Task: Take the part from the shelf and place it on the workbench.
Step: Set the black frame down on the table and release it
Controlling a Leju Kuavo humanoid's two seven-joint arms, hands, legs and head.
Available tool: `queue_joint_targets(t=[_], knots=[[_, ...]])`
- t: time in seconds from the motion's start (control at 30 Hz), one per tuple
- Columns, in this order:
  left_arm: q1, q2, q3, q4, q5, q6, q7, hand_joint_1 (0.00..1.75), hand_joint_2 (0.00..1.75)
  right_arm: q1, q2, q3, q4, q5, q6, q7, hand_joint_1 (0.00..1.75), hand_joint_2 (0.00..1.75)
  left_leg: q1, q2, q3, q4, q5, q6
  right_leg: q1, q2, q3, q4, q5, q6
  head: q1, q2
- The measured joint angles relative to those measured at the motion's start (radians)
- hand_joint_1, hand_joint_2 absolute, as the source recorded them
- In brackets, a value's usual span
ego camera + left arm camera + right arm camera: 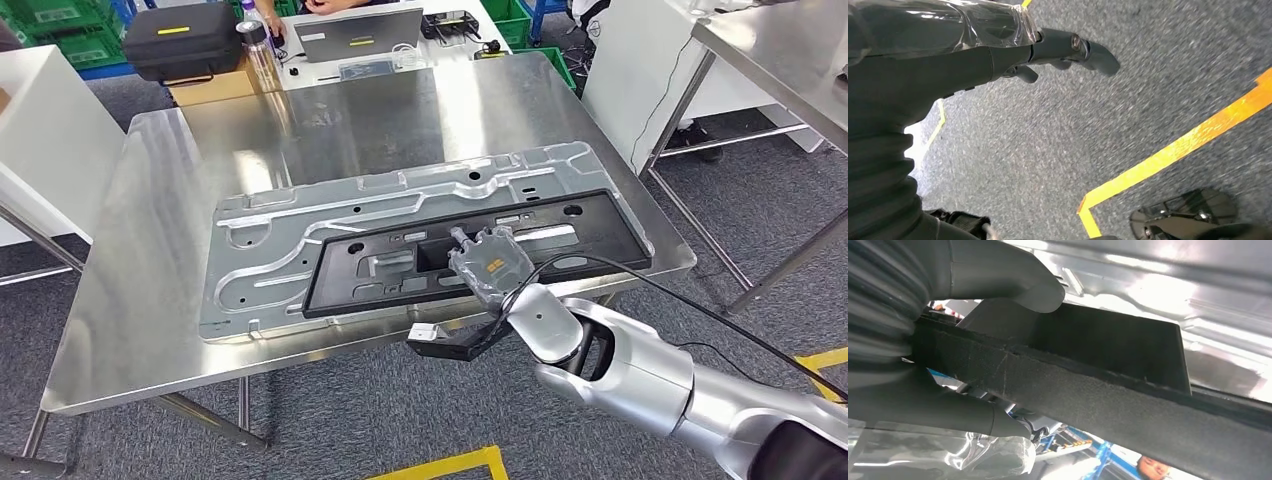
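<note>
So the black plastic part [470, 250], a long flat frame with cutouts, is held in the air over the steel workbench [140, 300], above a big silver stamped metal panel [290, 240] that's already sitting there. The frame's near long edge runs close to the bench's front edge.

The robot's right hand [488, 262] is at the middle of the frame's near edge and it's got a grip on it. In the right wrist view the thumb [1013, 275] is wrapped over one face of the black part [1108, 375] and darker fingers [948, 412] are curled under the other side, so the edge is pinched between them. You can see a fuzzy foam strip running along that edge too. Silver arm comes in from the lower right with a black cable looping off it.

Left hand [1058, 55] is hanging down over grey carpet with yellow floor tape [1178, 150] on it. The fingers look loosely curled and nothing's in them.

Back of the scene: a second table with a laptop [360, 35], a black carry case [180, 40], a water bottle [258, 45], and a person's hands [330, 5] at the far edge. Green crates [70, 30] in the top left corner.
</note>
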Motion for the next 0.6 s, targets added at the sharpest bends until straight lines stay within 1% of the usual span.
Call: queue_joint_targets(t=[0.03,0.07,0.1,0.13,0.17,0.2,0.23,0.27,0.3,0.33,0.4,0.43,0.47,0.5,0.57,0.6], knots=[[-0.001,0.000,0.000,0.000,0.000,0.000,0.001,0.00,1.75,0.001,0.000,0.000,0.000,0.000,0.000,0.000,1.75,1.75,0.003,0.002,-0.046,0.070,-0.023,-0.007,0.000,0.001,0.007,0.000,-0.008,-0.002,-0.001,0.000],[-0.001,0.000,0.000,0.000,0.001,0.001,0.001,0.00,1.75,0.003,0.000,0.001,0.000,0.000,0.000,0.000,1.75,1.75,0.005,0.003,-0.090,0.128,-0.050,-0.012,0.000,0.001,0.016,0.000,-0.017,-0.002,0.000,0.000],[-0.001,0.000,0.000,0.000,0.001,0.001,0.002,0.00,1.75,0.005,0.000,0.002,0.000,0.000,0.000,-0.001,1.75,1.75,0.006,0.005,-0.123,0.160,-0.069,-0.014,0.000,0.002,0.026,0.000,-0.027,-0.002,0.000,0.000],[-0.001,0.000,0.000,0.000,0.001,0.002,0.003,0.00,1.75,0.007,0.000,0.002,0.000,0.000,0.000,-0.001,1.75,1.75,0.006,0.006,-0.139,0.157,-0.071,-0.013,0.000,0.002,0.039,0.000,-0.037,-0.002,0.000,0.000],[-0.001,0.001,0.000,0.000,0.001,0.003,0.004,0.00,1.75,0.008,0.000,0.002,0.000,0.000,0.000,-0.001,1.75,1.75,0.006,0.007,-0.138,0.120,-0.050,-0.010,0.001,0.002,0.055,0.000,-0.048,-0.001,-0.001,0.000],[0.000,0.001,0.000,0.000,0.001,0.004,0.005,0.00,1.75,0.009,0.000,0.002,0.000,0.000,-0.001,-0.001,1.75,1.75,0.004,0.007,-0.125,0.057,-0.006,-0.004,0.002,0.001,0.072,-0.001,-0.060,0.001,-0.001,0.000],[0.001,0.002,0.000,0.000,0.000,0.004,0.007,0.00,1.75,0.008,0.000,0.002,0.001,0.000,-0.001,-0.001,1.75,1.75,0.000,0.007,-0.108,-0.019,0.055,0.005,0.003,0.001,0.087,-0.001,-0.072,0.003,-0.001,0.000],[0.002,0.003,0.000,0.000,0.000,0.005,0.008,0.00,1.75,0.008,0.001,0.002,0.001,0.000,0.000,-0.001,1.75,1.75,-0.004,0.007,-0.093,-0.082,0.102,0.014,0.005,0.002,0.100,-0.002,-0.083,0.008,-0.001,0.000],[0.002,0.003,0.000,0.000,0.000,0.005,0.009,0.00,1.75,0.008,0.001,0.002,0.001,0.000,0.000,-0.002,1.75,1.75,-0.009,0.007,-0.081,-0.126,0.135,0.021,0.006,0.003,0.110,-0.006,-0.093,0.012,-0.001,0.000],[0.002,0.004,0.000,0.000,0.000,0.006,0.010,0.00,1.75,0.008,0.002,0.002,0.001,0.000,0.000,-0.003,1.75,1.75,-0.012,0.006,-0.075,-0.150,0.148,0.027,0.007,0.005,0.117,-0.005,-0.098,0.018,-0.001,0.000],[0.001,0.003,0.000,0.000,0.000,0.007,0.011,0.00,1.75,0.007,0.002,0.001,0.001,0.000,-0.001,-0.004,1.75,1.75,-0.011,0.005,-0.055,-0.160,0.140,0.037,0.008,0.005,0.128,-0.001,-0.103,0.028,0.000,0.000],[0.001,0.003,0.000,0.000,0.000,0.008,0.012,0.00,1.75,0.006,0.002,0.000,0.001,0.001,-0.001,-0.004,1.75,1.75,-0.008,0.005,-0.042,-0.163,0.136,0.043,0.007,0.005,0.124,0.021,-0.105,0.031,0.000,0.000],[0.001,0.003,0.000,0.000,0.000,0.009,0.012,0.00,1.75,0.004,0.002,0.000,0.001,0.001,-0.001,-0.004,1.75,1.75,-0.007,0.005,-0.029,-0.165,0.131,0.050,0.007,0.004,0.107,0.060,-0.115,0.034,0.000,0.000],[0.000,0.003,0.000,0.000,0.000,0.010,0.012,0.00,1.75,0.004,0.002,0.000,0.001,0.001,-0.001,-0.004,1.75,1.75,-0.005,0.005,-0.018,-0.167,0.125,0.055,0.007,0.003,0.074,0.119,-0.133,0.036,0.001,0.000],[-0.001,0.002,0.000,0.000,0.000,0.011,0.011,0.00,1.75,0.007,0.002,0.002,0.001,0.001,-0.001,-0.005,1.75,1.75,-0.006,0.003,-0.001,-0.166,0.107,0.061,0.007,0.002,-0.015,0.249,-0.185,0.041,0.001,0.000],[0.000,0.001,0.000,0.000,0.000,0.011,0.011,0.00,1.75,0.009,0.002,0.002,0.001,0.001,0.000,-0.005,1.75,1.75,-0.006,0.001,0.010,-0.166,0.098,0.062,0.007,0.002,-0.050,0.284,-0.203,0.043,0.001,0.000]])
